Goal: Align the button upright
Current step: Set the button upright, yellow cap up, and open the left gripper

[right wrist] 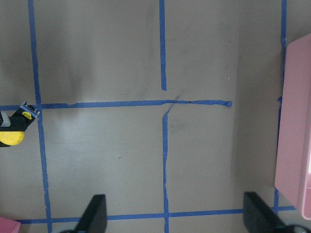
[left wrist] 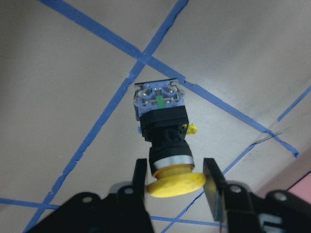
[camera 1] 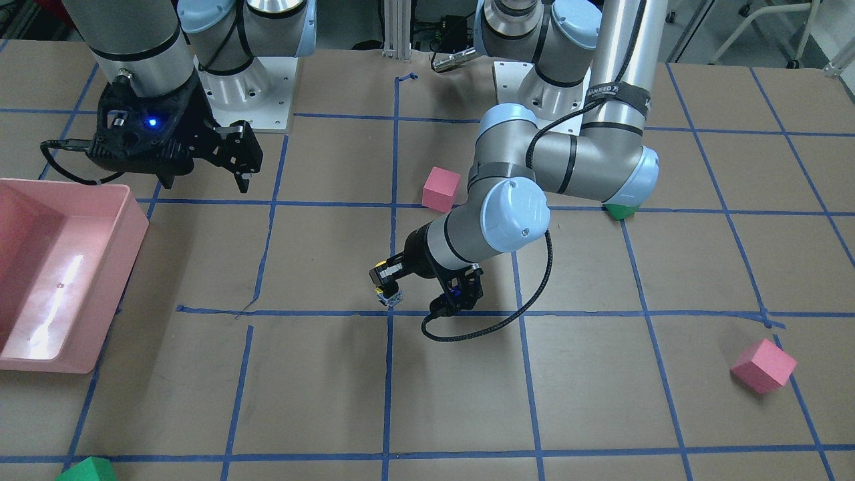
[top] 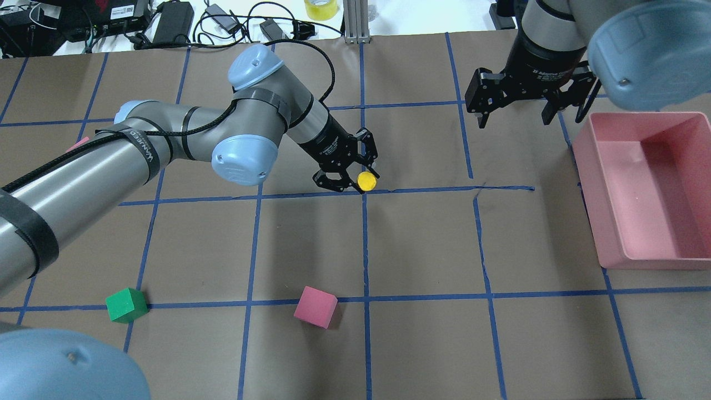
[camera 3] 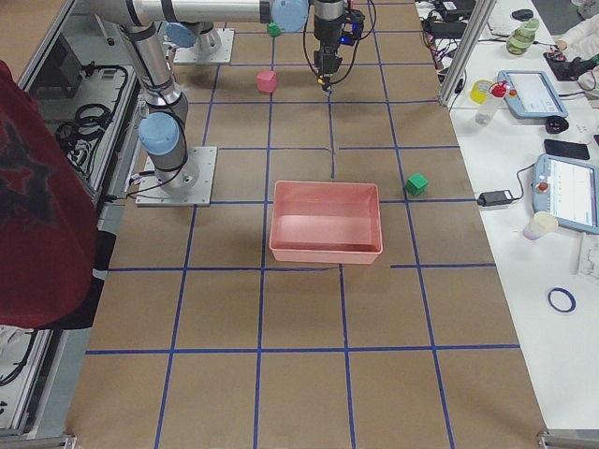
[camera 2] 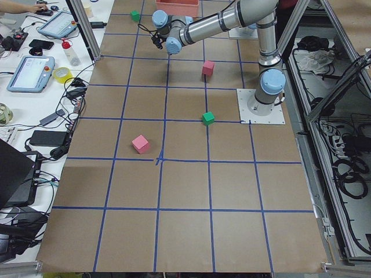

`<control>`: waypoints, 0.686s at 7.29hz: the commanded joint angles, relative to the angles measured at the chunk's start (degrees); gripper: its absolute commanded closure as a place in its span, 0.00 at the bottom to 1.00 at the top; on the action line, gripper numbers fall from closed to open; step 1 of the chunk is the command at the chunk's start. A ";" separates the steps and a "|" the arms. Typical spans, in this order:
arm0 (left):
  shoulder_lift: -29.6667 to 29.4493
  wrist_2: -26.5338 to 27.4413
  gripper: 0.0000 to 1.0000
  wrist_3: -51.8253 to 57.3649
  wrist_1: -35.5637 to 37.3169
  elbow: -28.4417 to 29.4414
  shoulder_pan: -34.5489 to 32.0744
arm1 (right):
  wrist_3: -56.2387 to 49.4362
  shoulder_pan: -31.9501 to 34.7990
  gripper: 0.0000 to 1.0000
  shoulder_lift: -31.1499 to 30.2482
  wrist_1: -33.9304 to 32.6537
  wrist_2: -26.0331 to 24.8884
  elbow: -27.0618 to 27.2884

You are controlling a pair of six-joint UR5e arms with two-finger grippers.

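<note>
The button (left wrist: 163, 121) has a yellow mushroom cap, a black neck and a black-and-white contact base. My left gripper (left wrist: 176, 182) is shut on its yellow cap, with the base pointing away toward the table near a blue tape crossing. The button is tilted, and I cannot tell whether its base touches the paper. It also shows in the overhead view (top: 367, 180) and the front view (camera 1: 387, 286), at the tip of the left gripper (top: 355, 173). My right gripper (top: 527, 114) is open and empty, hovering near the pink bin; its fingers (right wrist: 95, 216) frame bare table.
A pink bin (top: 616, 244) stands at the robot's right. A pink cube (top: 315, 306) and a green cube (top: 126, 304) lie nearer the robot's base. Another pink cube (camera 1: 763, 365) and a green cube (camera 1: 87, 469) lie toward the operators' side.
</note>
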 commanded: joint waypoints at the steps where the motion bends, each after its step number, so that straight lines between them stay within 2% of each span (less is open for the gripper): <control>1: -3.53 -4.86 1.00 1.90 -4.22 1.38 0.92 | 0.07 0.01 0.00 -0.02 0.05 0.15 0.00; 3: -5.39 -4.53 1.00 1.99 -10.12 4.28 0.92 | 0.07 0.01 0.00 -0.02 0.05 0.24 0.00; 4: -5.22 -3.91 0.82 1.99 -10.22 4.38 0.92 | 0.07 0.01 0.00 -0.02 -0.04 0.24 0.00; 5: -4.87 -1.99 0.01 1.91 -10.23 4.38 0.92 | 0.07 0.01 0.00 -0.02 0.05 0.24 0.00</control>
